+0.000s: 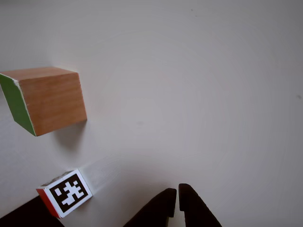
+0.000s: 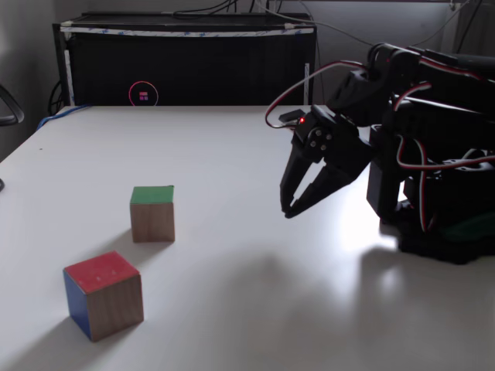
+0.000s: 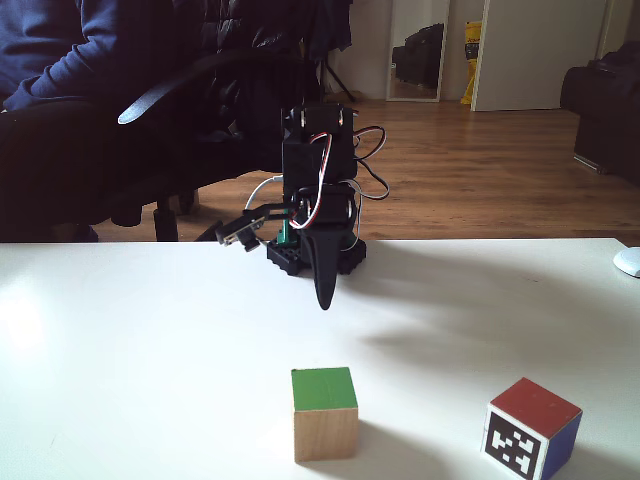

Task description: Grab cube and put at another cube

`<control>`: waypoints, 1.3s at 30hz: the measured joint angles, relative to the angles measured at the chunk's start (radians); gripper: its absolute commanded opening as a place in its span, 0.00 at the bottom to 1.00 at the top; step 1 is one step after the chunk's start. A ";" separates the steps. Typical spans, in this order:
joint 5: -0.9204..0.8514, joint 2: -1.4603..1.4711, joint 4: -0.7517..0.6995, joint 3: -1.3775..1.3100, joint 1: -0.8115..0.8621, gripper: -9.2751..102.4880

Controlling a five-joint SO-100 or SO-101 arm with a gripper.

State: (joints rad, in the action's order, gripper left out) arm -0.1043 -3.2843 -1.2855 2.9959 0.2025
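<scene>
The cube [image 1: 52, 101] is light-brown wood with one green face. It rests on the white table [image 1: 199, 94], at the left of the other view. In both fixed views the cube [image 2: 152, 215] [image 3: 325, 415] sits with its green face up. Another cube [image 1: 66, 193] carries a black-and-white marker and a red face; it lies close by [image 2: 103, 295] [image 3: 533, 428]. My gripper [image 1: 177, 198] is shut with nothing between its fingers. It hovers just over the table [image 2: 288, 210] [image 3: 325, 300], well apart from both cubes and pointing downward.
A black box [image 2: 186, 62] stands along the table's back edge. The arm's base [image 2: 448, 232] sits at the right. A person in dark clothes [image 3: 90, 70] sits on a chair behind the table. A white object [image 3: 628, 262] lies at the table's right edge.
</scene>
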 measured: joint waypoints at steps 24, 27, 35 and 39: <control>0.009 0.000 0.000 -0.005 0.023 0.08; 0.009 0.003 0.000 -0.051 0.023 0.08; 0.049 0.402 0.129 -0.301 0.003 0.13; 0.092 0.660 0.135 -0.492 0.003 0.23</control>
State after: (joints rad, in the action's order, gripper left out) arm -0.0123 -2.6246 -1.1505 2.5035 0.2056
